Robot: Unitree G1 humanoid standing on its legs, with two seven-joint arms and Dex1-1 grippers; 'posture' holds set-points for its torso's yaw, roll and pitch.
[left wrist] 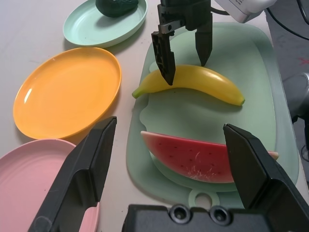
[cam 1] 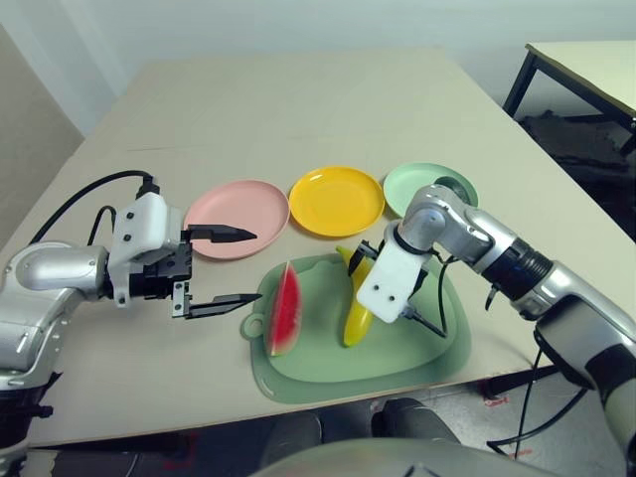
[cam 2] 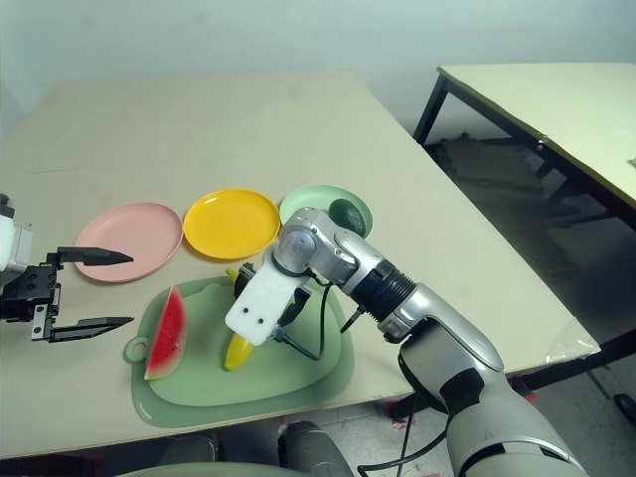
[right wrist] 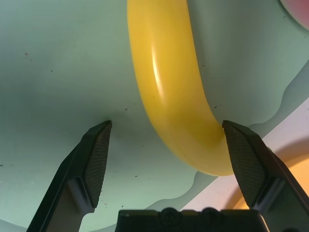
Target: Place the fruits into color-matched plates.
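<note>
On the desk (cam 1: 298, 109), the sage mat (cam 1: 397, 368) carries the banana (left wrist: 193, 83), its long axis running from the plates toward the robot. The right gripper (left wrist: 183, 55) straddles its far end, fingers wide. The left gripper (cam 1: 234, 268) hovers beside the mat, fingers wide, empty.

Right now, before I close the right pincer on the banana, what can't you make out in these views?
- Yellow toy banana: its middle is covered by the right pincer in both eye views.
- Dark green oval avocado in the mint green round plate: cut off by the left wrist picture's edge.
- Pad contact with the banana: unclear; the right wrist view shows open jaws.
</note>
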